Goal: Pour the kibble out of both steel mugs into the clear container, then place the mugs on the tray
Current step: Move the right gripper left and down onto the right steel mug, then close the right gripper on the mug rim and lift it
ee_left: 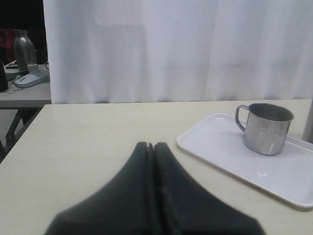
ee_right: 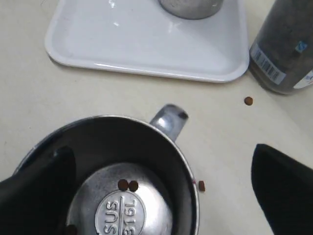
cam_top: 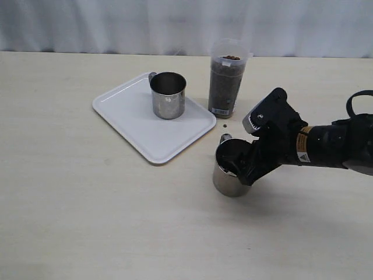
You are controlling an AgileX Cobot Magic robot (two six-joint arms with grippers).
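Pincer [ee_right: 160, 155] on right gapes wide astride steel mug [ee_right: 122, 211] wall.

One mug [cam_top: 168, 96] stands on the tray [cam_top: 125, 111], the clear container [cam_top: 226, 84] just right of it, the second mug [cam_top: 226, 184] before the container, holding perhaps two pellets [ee_right: 127, 185].

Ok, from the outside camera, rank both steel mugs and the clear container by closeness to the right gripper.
1. Near mug: the open right gripper straddles its wall.
2. Clear container: farther back, beside the tray.
3. Mug on the tray: farthest, to the left.
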